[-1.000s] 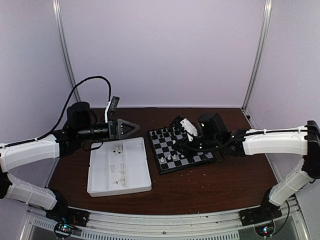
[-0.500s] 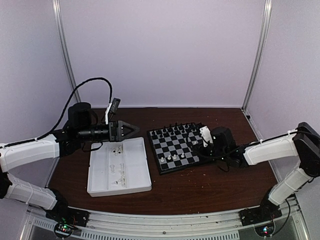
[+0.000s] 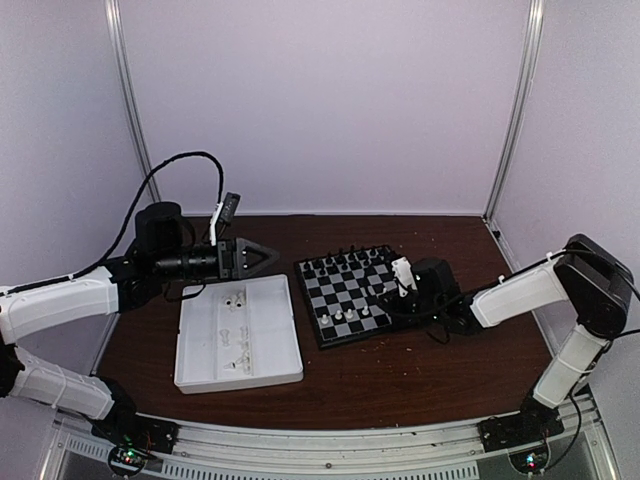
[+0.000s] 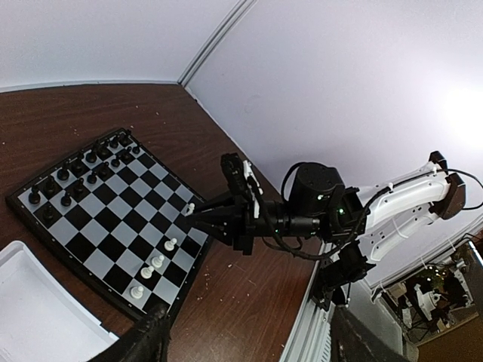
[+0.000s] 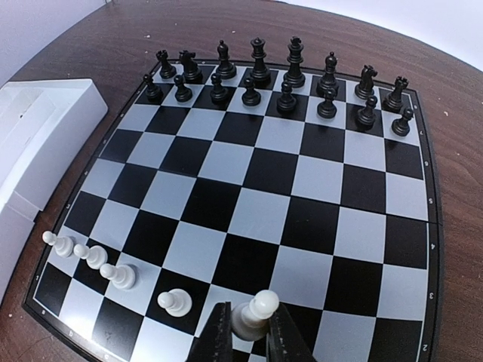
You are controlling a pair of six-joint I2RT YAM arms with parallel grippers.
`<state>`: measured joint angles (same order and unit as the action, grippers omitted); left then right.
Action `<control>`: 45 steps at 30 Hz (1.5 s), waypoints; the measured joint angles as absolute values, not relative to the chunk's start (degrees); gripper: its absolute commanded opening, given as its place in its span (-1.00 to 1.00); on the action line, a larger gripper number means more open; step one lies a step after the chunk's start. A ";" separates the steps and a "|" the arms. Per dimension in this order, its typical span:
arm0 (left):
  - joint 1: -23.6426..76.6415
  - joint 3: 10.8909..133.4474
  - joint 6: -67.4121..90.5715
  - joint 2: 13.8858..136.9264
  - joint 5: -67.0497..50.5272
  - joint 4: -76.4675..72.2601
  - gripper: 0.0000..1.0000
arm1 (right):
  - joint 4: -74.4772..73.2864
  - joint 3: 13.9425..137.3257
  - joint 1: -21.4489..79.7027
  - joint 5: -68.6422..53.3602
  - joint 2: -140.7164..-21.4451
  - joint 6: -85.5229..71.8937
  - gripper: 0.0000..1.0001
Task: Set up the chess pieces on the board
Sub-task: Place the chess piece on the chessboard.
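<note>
The board [image 3: 318, 337] lies right of centre, with black chessmen filling its two far rows. Several white pawns [image 3: 345, 316] stand in a row near its front edge, also in the right wrist view [image 5: 94, 255]. My right gripper [image 3: 383, 297] is low over the board's front right part. Its fingers [image 5: 219, 335] are shut on a white pawn [image 5: 255, 311], held upright just right of that row. The left wrist view shows this pawn [image 4: 191, 207] too. My left gripper [image 3: 262, 257] is open and empty, hovering above the tray's far edge.
A white compartmented tray [image 3: 200, 350] sits left of the board and holds a few white chessmen [image 3: 237, 298]. The board [image 5: 249, 211] has bare middle squares. Pale crumbs lie on the brown table [image 4: 234, 302] beside the board. Purple walls enclose the table.
My right arm has drawn back to the right and lowered its wrist, so the gripper now points left, low at the board's front right. My left arm has not moved.
</note>
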<state>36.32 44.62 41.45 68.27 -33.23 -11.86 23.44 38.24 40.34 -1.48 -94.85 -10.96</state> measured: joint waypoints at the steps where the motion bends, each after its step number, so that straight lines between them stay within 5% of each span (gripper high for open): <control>1: 36.32 44.62 41.45 68.27 -33.23 -11.86 0.46 | 23.59 38.30 40.23 -1.58 -95.02 -10.96 -0.83; 25: 36.32 44.56 40.60 66.74 -33.21 -11.35 0.46 | 31.46 34.20 40.14 -0.71 -90.06 -10.92 -0.77; 45: 36.32 44.58 37.39 64.51 -33.47 -5.61 0.46 | 51.40 29.28 40.14 -1.69 -101.73 -10.22 -0.77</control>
